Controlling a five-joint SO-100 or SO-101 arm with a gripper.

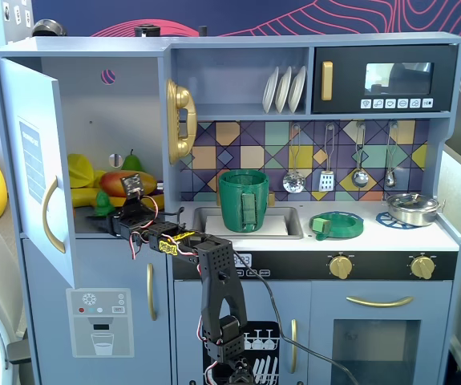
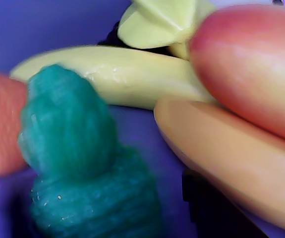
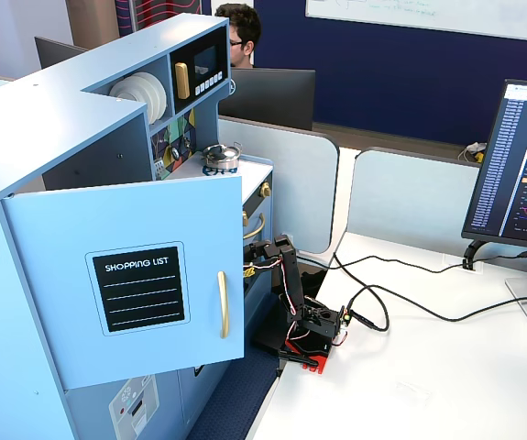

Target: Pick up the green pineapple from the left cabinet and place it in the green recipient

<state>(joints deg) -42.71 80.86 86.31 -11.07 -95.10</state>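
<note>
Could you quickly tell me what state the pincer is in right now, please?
Pincer: inside the left cabinet, right at the green pineapple; it is about half open, but whether it is closing cannot be told.

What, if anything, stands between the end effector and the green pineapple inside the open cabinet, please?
Nothing visible does: the end effector sits right at the green pineapple, which fills the wrist view's foreground. The mango and banana lie beside and behind it.

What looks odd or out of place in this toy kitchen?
Nothing is spilled or broken. The one oddity is the left cabinet: its door hangs wide open and toy fruit is piled loosely inside, with the green pineapple at the front beside the mango. The gripper reaches in there.
</note>
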